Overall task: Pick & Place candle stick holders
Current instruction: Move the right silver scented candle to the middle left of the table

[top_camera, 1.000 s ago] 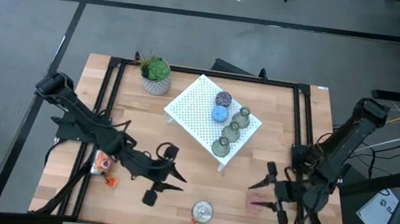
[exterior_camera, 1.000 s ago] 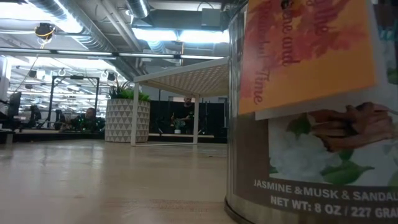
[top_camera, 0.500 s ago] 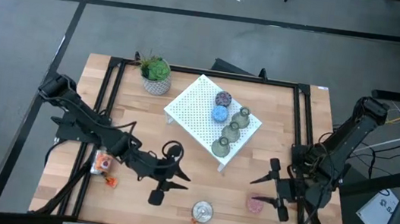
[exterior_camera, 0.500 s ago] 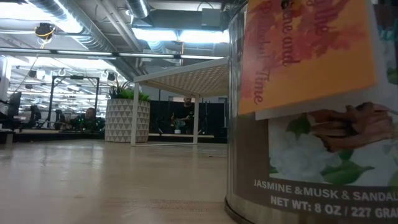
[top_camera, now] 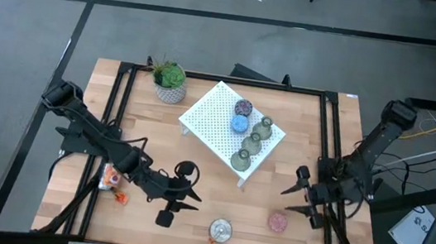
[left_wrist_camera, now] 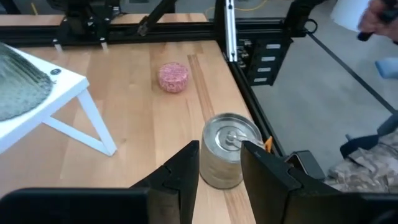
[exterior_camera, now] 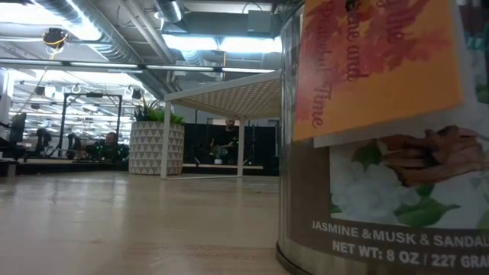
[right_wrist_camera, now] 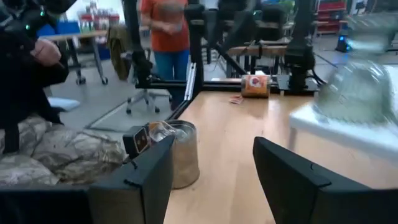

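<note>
Silver holder (top_camera: 220,231): shiny round tin, standing on the table (top_camera: 307,141) at its near edge, between the two arms. Upright; axis vertical, lid up, a small knob at the lid centre (left_wrist_camera: 232,138). No long side to favour, so it can be taken from any direction. An orange tag lies against its side.

Pink holder (top_camera: 277,222): low disc, flat on the table, right of the silver holder and well apart from it. Axis vertical, face up.

On the stand (top_camera: 210,121): purple (top_camera: 243,107), blue (top_camera: 239,124) and three olive holders (top_camera: 250,143) in a diagonal row, all upright, mouths up.

Left gripper (top_camera: 181,195): near the silver holder, on its left and not touching. Fingers (left_wrist_camera: 186,168) narrowly apart, holding nothing; the wrist view frames the tin between them.

Right gripper (top_camera: 299,197): well above the pink holder and clear of it. Fingers (right_wrist_camera: 149,174) moderately apart, empty.

Step in hand, as judged: left approach to the silver holder. The present gap looks narrower than the tin. Widen first, then come in low and level, straddle the body below the lid, close squarely. Keep clear of the orange tag and the table's edge; a glancing touch could push the tin off.

Other: plant (top_camera: 170,81) at the far left corner; orange-labelled item (top_camera: 110,178) under the left arm.
</note>
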